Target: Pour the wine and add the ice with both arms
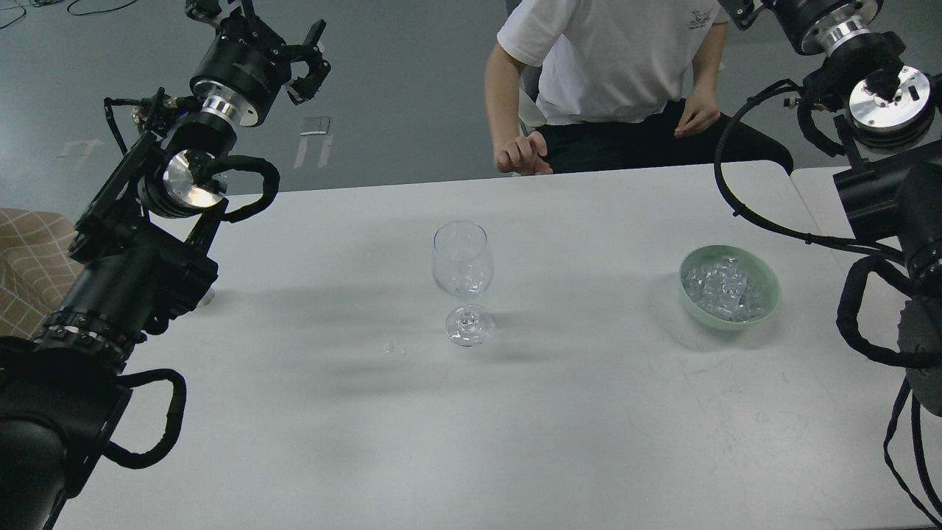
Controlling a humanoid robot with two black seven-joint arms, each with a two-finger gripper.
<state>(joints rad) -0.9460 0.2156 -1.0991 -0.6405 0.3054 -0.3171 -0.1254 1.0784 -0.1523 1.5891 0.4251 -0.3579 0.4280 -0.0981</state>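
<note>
A clear stemmed wine glass [461, 269] stands upright in the middle of the white table [515, 427]; something glassy glints low in its bowl. The ice [725, 288] fills a pale green bowl [765, 305] at the right. One small clear cube [395, 346] lies on the table left of the glass's foot. My left gripper [315, 57] is raised high at the far left, beyond the table, open with nothing in it. My right arm [883, 103] rises at the top right; only a bit of its gripper [736, 10] shows at the frame's edge. Wine is out of view.
A person in a white shirt [611, 59] sits at the table's far side, one hand [519, 156] resting at the edge. A second table's corner [813, 191] adjoins at the right. A checkered cushion [29, 258] sits at the left edge.
</note>
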